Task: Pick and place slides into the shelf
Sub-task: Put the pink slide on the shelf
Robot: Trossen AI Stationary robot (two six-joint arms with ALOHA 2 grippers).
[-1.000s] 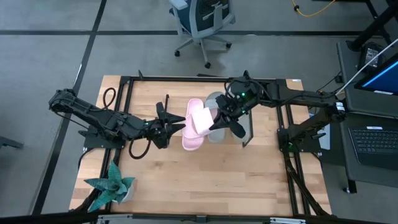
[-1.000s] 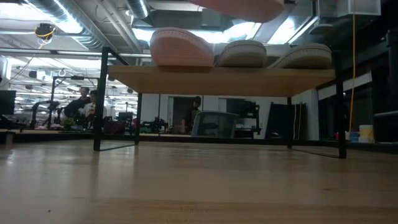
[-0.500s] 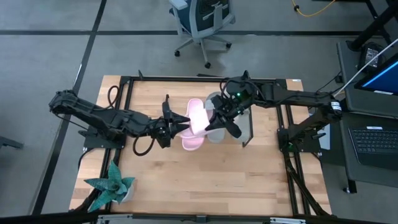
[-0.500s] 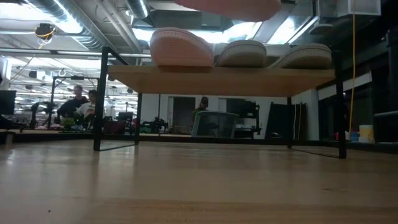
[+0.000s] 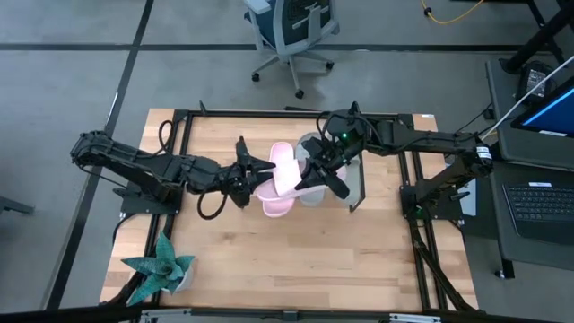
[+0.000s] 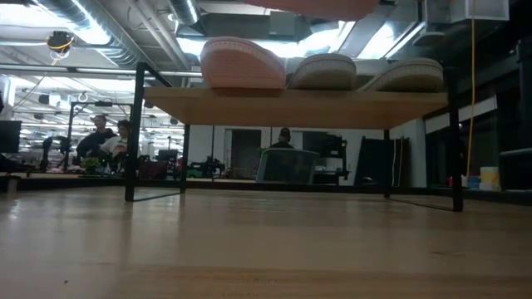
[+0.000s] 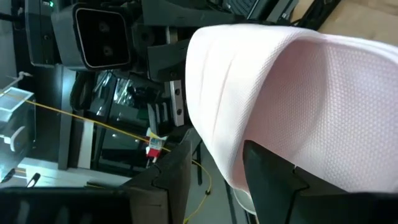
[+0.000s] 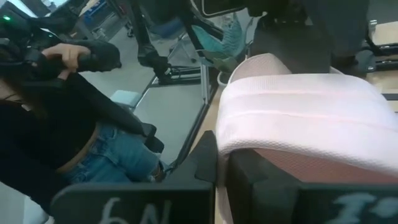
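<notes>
A pale pink slide [image 5: 280,179] hangs above the shelf [image 6: 295,108], and the low view shows only its underside [image 6: 316,7] at the top edge. My right gripper [image 5: 311,170] is shut on it. My left gripper [image 5: 257,177] is open at the slide's left side, one finger [image 7: 273,180] in front of the strap and one [image 7: 174,177] beside it. I cannot tell whether they touch it. Another pink slide [image 6: 241,65] and two grey-green slides [image 6: 320,71] [image 6: 407,75] rest sole-down on the shelf board. My right gripper pinches the held slide's wide strap [image 8: 292,124] at its edge between the two fingers [image 8: 261,186]. It comes slanting down from the table's right side. The slide is lifted clear of the shelf and of the slides on it.
A teal star-shaped plant [image 5: 160,269] stands at the table's near left corner. The shelf's black end frame [image 5: 360,184] stands right of the slides. An office chair [image 5: 291,31] is beyond the far edge and a laptop [image 5: 538,202] off the right. A person [image 8: 62,112] stands beyond the table.
My left gripper is still at the left side of the held pink slide, and stays open. The slide remains lifted in my right gripper.
</notes>
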